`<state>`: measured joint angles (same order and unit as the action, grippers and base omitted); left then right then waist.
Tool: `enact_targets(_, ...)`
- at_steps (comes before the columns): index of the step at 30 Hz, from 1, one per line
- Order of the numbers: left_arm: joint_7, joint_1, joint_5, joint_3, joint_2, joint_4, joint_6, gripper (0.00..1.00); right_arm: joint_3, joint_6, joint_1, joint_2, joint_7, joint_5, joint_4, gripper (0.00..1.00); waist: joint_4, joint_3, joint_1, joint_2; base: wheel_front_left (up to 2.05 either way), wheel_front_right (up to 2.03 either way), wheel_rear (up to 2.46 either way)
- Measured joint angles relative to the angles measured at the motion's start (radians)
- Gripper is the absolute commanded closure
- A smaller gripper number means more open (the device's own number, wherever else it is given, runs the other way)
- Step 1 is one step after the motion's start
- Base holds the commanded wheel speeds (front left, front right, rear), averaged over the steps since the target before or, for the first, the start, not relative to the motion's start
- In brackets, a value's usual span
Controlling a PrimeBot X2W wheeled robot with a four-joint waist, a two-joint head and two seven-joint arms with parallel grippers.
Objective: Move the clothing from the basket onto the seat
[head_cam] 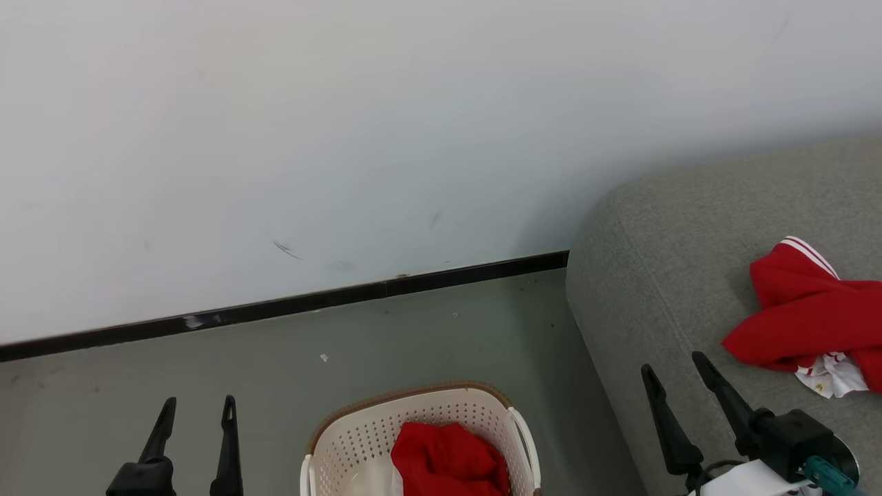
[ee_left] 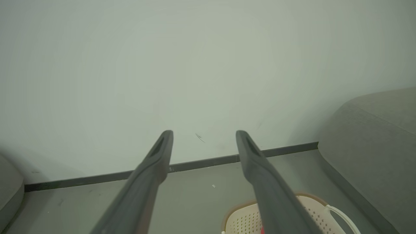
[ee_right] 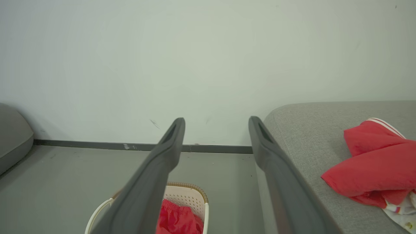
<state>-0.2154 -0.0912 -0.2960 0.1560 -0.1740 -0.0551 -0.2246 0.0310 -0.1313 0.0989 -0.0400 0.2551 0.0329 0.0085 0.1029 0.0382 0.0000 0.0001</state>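
The cream basket (head_cam: 358,441) with a brown rim stands on the floor at the bottom centre, and one red garment (head_cam: 448,460) lies crumpled inside it. A second red garment (head_cam: 806,313) with white stripes lies on the grey seat (head_cam: 654,275) at the right. My left gripper (head_cam: 198,404) hovers open to the left of the basket, holding nothing. My right gripper (head_cam: 674,368) is open and empty above the seat's front part, just left of the garment lying there. The right wrist view shows the basket (ee_right: 188,196) with its red garment (ee_right: 177,221) below the fingers (ee_right: 169,152).
A pale wall (head_cam: 344,138) with a black skirting board (head_cam: 275,306) runs behind. Grey-green floor (head_cam: 241,372) spreads left of the basket. Another grey cushion edge (ee_right: 13,136) sits far left in the right wrist view.
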Motion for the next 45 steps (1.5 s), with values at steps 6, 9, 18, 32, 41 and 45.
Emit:
enact_targets(6, 0.034, 0.016, 0.025, 0.025, -0.021, -0.024, 0.012, 0.0, 0.006, 0.0, 0.0, 0.0, 0.0, -0.014, -0.008, 0.0, 0.001, -0.021, 0.0, 0.0, 0.0, 0.0, 0.0)
enact_targets(9, 0.052, 0.04, 0.031, 0.047, -0.023, -0.042, 0.025, 0.0, 0.005, 0.0, 0.001, 0.001, 0.0, -0.019, -0.011, 0.0, 0.002, -0.034, 0.0, 0.0, 0.0, 0.0, 0.0)
enact_targets(18, 0.102, 0.134, 0.053, 0.146, -0.002, -0.113, 0.079, 0.0, -0.014, 0.0, 0.005, 0.001, 0.0, -0.026, -0.046, 0.0, 0.009, -0.087, 0.0, 0.0, 0.0, 0.0, 0.0)
enact_targets(32, 0.144, 0.255, 0.115, 0.257, 0.026, -0.251, 0.147, 0.0, -0.073, 0.0, 0.002, 0.003, 0.0, -0.026, -0.132, 0.0, 0.032, -0.196, 0.0, 0.0, 0.0, 0.0, 0.0)
enact_targets(41, 0.156, 0.344, 0.159, 0.3, 0.041, -0.332, 0.176, 0.0, -0.085, 0.0, -0.007, 0.003, 0.0, -0.016, -0.177, 0.0, 0.056, -0.291, 0.0, 0.0, 0.0, 0.0, 0.0)
enact_targets(45, 0.163, 0.388, 0.173, 0.308, 0.041, -0.363, 0.184, 0.0, -0.081, 0.0, -0.042, 0.003, 0.0, -0.006, -0.197, 0.0, 0.069, -0.338, 0.0, 0.0, 0.0, 0.0, 0.0)
